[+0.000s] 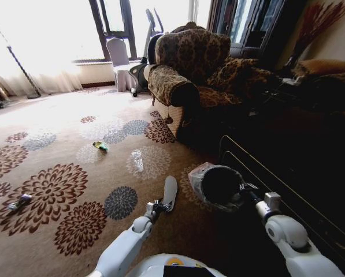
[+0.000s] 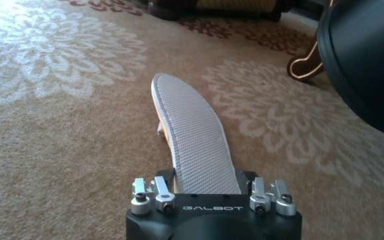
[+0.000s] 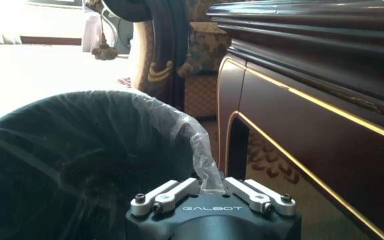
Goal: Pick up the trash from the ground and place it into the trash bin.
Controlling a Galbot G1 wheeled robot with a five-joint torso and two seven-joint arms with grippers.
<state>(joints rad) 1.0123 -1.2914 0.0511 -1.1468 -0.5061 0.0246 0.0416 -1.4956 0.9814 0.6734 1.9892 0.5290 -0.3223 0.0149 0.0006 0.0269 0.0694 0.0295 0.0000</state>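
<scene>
Litter far left: small dark-and-pale piece of trash [image 1: 19, 202] lies on a dark red carpet flower near the left edge.
Green wrapper [image 1: 100, 146]: on the carpet farther off, beside a pale flower, well apart from both arms.
Clear bottle [image 1: 137, 160]: lying on a pale flower, just right of the wrapper.
Left gripper [image 1: 167, 196]: low over the carpet near the robot, at a long grey woven shoe insole [image 2: 195, 142]; whether it is released or clenched cannot be told.
Trash bin [image 1: 218, 186]: right of the left gripper, tilted, its dark mouth facing the camera, translucent liner [image 3: 182, 127] over the rim.
Right gripper [image 3: 212, 192]: clenched on the bin's rim and liner, beside a dark wooden cabinet [image 3: 325, 100].
Armchair [image 1: 189, 75]: patterned, far centre.
</scene>
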